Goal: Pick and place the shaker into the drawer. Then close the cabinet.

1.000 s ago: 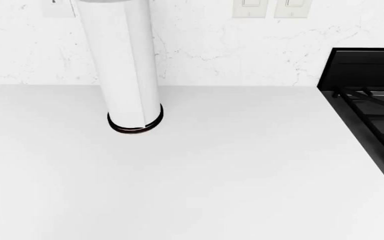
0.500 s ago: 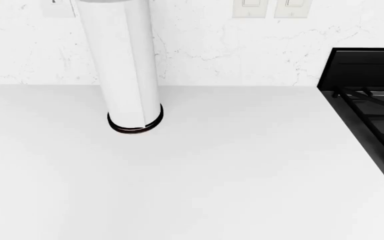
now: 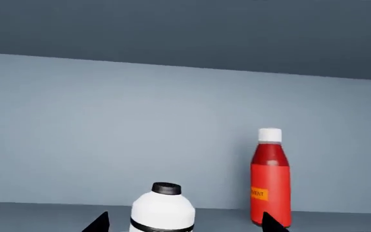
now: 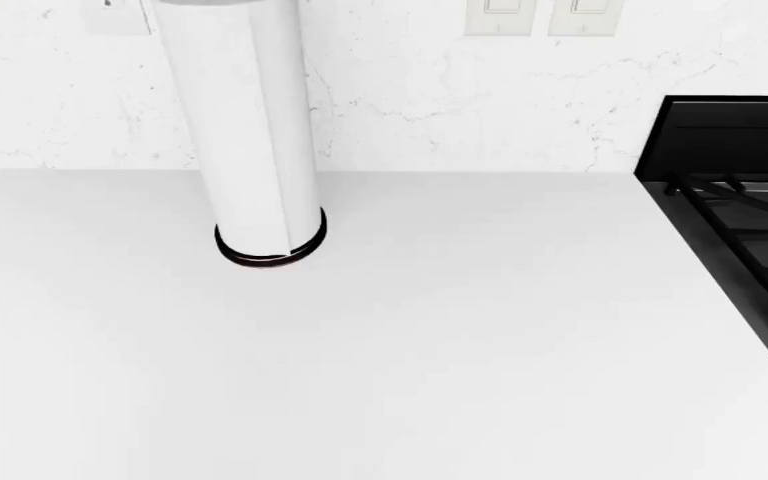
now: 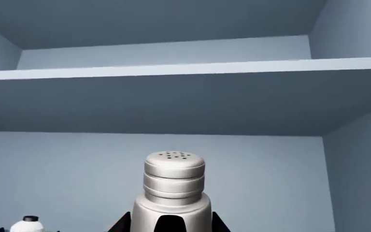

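Left wrist view: white bottle (image 3: 163, 209) between hand tips, red bottle (image 3: 270, 178) beside.

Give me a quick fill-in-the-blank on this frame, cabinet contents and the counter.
1. The red sauce bottle in the left wrist view has a ____ cap.
2. The small white bottle near it has a ____ cap.
3. In the right wrist view, the grey shaker stands under a blue-grey ____.
4. In the head view, the tall white roll on the counter rests on a ____ base ring.

Missing words: white; black; shelf; black
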Motion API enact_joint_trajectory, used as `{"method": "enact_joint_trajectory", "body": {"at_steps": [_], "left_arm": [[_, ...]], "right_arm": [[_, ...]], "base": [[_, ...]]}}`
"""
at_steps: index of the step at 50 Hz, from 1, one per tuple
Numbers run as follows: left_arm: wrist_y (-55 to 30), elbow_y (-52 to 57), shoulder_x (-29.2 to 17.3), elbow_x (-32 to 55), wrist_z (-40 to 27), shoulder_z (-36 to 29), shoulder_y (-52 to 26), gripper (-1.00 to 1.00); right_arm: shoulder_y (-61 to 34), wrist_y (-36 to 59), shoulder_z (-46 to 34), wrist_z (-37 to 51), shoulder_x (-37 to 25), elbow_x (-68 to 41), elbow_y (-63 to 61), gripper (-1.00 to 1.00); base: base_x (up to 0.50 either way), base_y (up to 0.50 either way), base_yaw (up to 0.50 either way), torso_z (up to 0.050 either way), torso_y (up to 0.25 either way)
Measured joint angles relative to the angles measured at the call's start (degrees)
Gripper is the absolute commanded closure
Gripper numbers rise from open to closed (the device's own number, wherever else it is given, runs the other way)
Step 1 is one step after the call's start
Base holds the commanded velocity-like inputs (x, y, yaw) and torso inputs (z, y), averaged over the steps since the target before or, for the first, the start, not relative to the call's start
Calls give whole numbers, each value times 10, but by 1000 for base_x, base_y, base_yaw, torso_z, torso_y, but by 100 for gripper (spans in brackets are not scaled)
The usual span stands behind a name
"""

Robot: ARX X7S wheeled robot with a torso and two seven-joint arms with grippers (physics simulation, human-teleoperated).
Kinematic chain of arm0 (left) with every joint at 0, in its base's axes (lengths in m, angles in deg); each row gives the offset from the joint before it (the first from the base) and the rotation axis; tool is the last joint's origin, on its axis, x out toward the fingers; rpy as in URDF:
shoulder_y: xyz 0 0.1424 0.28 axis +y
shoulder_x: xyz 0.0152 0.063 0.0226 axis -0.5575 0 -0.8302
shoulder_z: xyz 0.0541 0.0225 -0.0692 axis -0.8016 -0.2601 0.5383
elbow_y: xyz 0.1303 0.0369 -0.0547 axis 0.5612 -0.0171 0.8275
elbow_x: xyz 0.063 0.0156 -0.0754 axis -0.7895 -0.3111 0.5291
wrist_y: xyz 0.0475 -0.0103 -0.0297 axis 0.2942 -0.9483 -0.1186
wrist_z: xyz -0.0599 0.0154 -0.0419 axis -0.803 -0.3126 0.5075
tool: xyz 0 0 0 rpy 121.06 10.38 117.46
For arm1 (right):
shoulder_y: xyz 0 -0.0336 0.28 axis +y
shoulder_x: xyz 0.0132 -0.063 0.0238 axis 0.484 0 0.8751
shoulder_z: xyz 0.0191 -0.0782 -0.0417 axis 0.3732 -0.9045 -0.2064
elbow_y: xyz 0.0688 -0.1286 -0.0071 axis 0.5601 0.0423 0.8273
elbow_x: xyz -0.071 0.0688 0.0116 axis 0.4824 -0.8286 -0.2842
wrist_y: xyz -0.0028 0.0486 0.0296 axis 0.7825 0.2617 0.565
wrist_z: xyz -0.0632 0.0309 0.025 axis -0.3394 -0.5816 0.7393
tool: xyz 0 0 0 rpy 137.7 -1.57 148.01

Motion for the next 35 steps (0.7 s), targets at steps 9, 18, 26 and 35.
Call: {"method": "enact_joint_trajectory", "body": {"at_steps": [9,18,26,35], "left_arm": [[1,23,-2,-40,11,-32,3,100],[-11,34,-4,-74,27,-61,-2,100],[-14,32,-5,-75,24,-69,-6,100],[-5,20,-6,-54,1,-63,-8,100]], "right_arm": [[7,-8,-4,4,-5,-8,-1,100],[11,-16,-6,10,-9,-18,-3,100],[12,-23,-8,14,-11,-25,-5,100],[10,-28,-13,18,-12,-32,-5,100]], "base": [[7,0,-2,0,0],[5,0,-1,0,0],[4,0,0,0,0],[1,3,3,0,0]]}}
